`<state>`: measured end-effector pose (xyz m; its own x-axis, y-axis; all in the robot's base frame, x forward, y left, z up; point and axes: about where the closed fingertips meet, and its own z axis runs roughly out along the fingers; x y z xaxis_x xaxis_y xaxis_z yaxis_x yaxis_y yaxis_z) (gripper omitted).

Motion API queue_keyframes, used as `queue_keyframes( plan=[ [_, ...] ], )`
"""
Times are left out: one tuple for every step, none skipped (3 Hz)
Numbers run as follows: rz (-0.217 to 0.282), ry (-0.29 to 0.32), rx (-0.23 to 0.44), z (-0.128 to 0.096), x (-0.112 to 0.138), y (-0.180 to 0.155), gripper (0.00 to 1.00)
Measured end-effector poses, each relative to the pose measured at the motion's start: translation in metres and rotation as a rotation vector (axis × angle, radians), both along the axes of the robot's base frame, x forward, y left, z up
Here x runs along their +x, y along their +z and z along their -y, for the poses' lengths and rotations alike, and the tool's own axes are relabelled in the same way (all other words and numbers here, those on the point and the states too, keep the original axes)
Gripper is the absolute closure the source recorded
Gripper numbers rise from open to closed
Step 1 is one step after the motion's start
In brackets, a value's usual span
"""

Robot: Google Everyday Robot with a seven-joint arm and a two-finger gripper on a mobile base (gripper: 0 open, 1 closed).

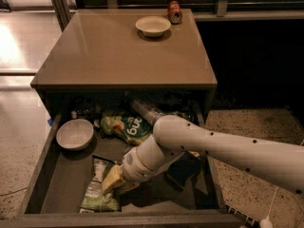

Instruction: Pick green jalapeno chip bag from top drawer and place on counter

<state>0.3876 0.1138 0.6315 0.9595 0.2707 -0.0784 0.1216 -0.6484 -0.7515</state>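
One gripper (114, 183) at green jalapeno chip bag (98, 201) near top drawer (43, 167) front; grip unclear.

In the top drawer (128, 218), bare floor is seen at 9 o'clock, between the white bowl (75, 134) and the green jalapeno chip bag (97, 198), and along the front rim at 5 o'clock. The front, left of centre, is filled by that bag, with the gripper (114, 180) set against its right edge. Entry from 3 o'clock is barred by the arm (213, 148) and a dark object (183, 172) under it. The back, at 12 o'clock, is crowded by a brighter green bag (126, 126) and a clear bottle (145, 110) beneath the overhang of the counter (109, 56). On the counter, only the 12-to-1 o'clock edge is occupied, by a shallow bowl (153, 25) and a can (174, 11).
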Motion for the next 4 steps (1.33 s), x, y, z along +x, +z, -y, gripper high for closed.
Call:
queue_keyframes(
  plan=[
    [0.000, 0.000, 0.000, 0.000, 0.000, 0.000, 1.00],
    [0.000, 0.000, 0.000, 0.000, 0.000, 0.000, 1.00],
    [-0.010, -0.018, -0.017, 0.013, 0.008, 0.020, 1.00],
    [-0.008, -0.021, -0.040, 0.022, 0.013, 0.039, 1.00]
  ],
)
